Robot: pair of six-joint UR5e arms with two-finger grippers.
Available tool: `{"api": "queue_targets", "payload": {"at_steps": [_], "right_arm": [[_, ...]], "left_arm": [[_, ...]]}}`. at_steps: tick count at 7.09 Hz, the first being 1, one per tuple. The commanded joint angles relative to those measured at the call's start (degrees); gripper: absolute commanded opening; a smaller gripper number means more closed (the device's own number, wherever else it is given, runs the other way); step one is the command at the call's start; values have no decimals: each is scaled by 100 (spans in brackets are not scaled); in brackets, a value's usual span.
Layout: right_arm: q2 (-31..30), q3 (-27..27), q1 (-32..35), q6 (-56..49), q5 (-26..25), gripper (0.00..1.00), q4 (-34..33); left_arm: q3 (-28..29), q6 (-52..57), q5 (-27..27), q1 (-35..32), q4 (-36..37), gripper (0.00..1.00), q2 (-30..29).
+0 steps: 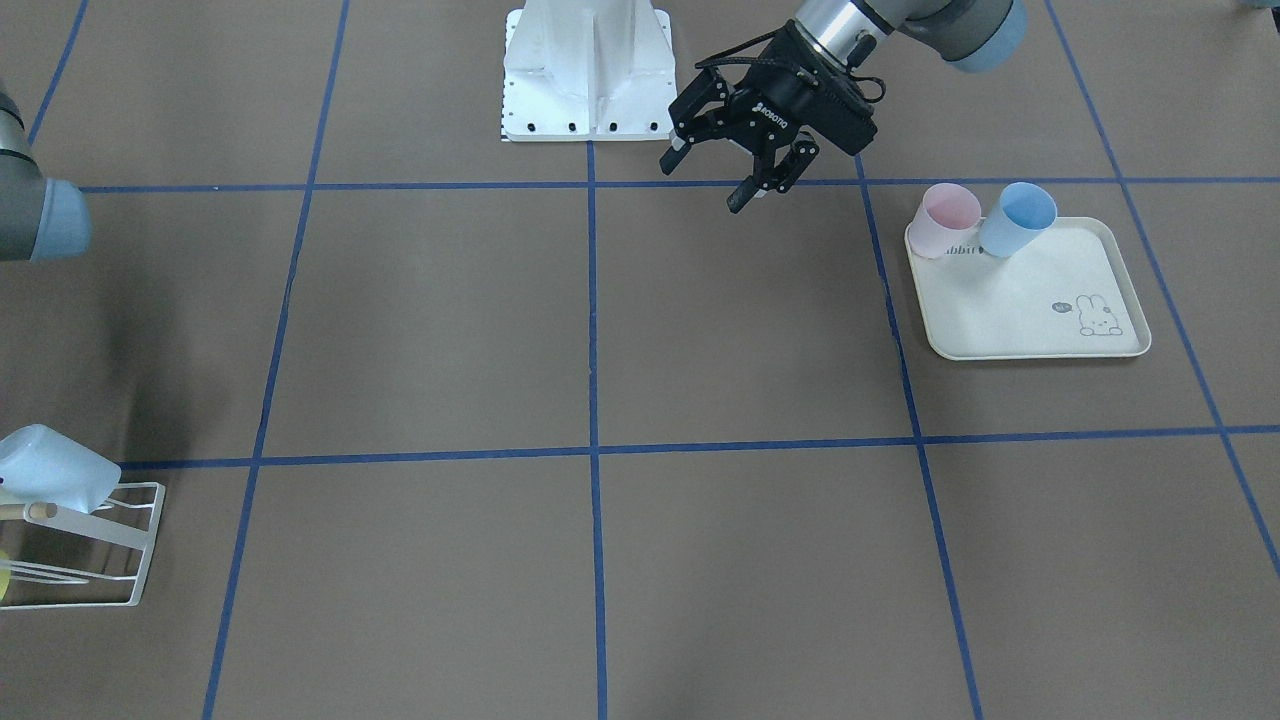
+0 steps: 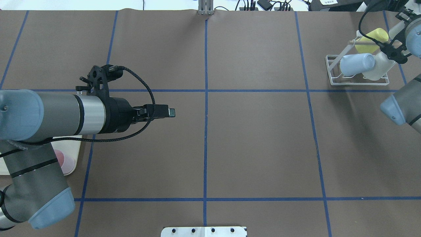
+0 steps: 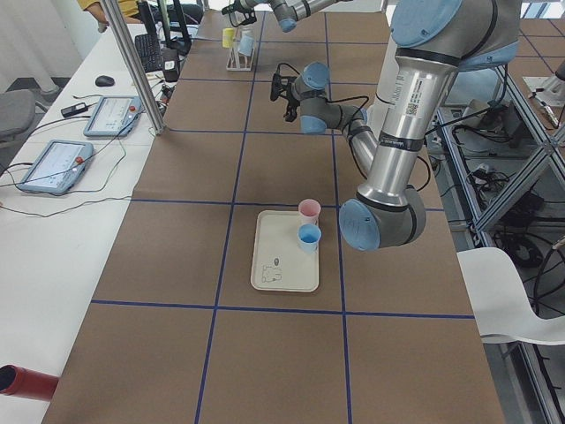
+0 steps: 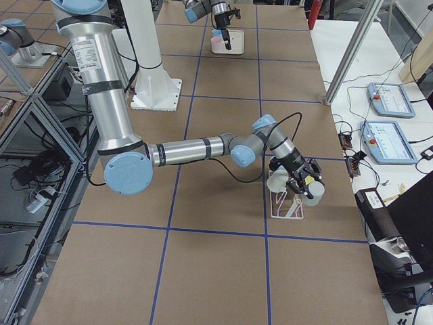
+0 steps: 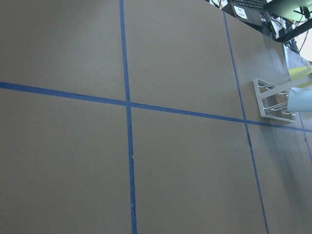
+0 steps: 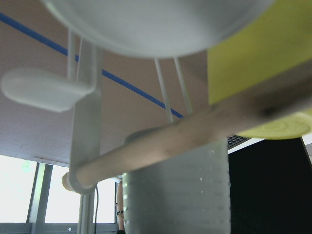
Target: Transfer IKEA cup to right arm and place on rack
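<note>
At rack (image 2: 332, 70): cup (image 2: 378, 67) beside right fingers (image 2: 393, 52) (grip unclear).

brown blue-taped table (image 1: 700, 320) bears the rack (image 1: 100, 532), cream tray (image 1: 1030, 300), white base (image 1: 587, 70).

A robotics lab: industrial arms (image 3: 415, 97) at a tape-gridded table (image 1: 750, 330), teach pendants (image 3: 53, 166) lying on a side bench (image 3: 35, 265)

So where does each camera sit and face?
Front-facing: across the table, facing the base; left claw shows.
Overhead: behind the robot, looking down; left arm, right arm.
Exterior left: table's end; left arm near.
Exterior right: opposite end; right arm near.
Left wrist: down at the table; no body.
Right wrist: close on the rack; no body.
Overhead and exterior right share the rack.
</note>
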Motion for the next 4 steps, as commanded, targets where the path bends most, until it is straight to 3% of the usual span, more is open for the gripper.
{"api": "queue_targets", "payload": {"at_steps": [1, 4], "right_arm": [[0, -33, -125, -10, -249, 0, 0], [0, -94, -187, -10, -390, 0, 0]], "left_arm": [[0, 6, -9, 0, 3, 100, 0], [0, -3, 0, 0, 3, 100, 0]]}}
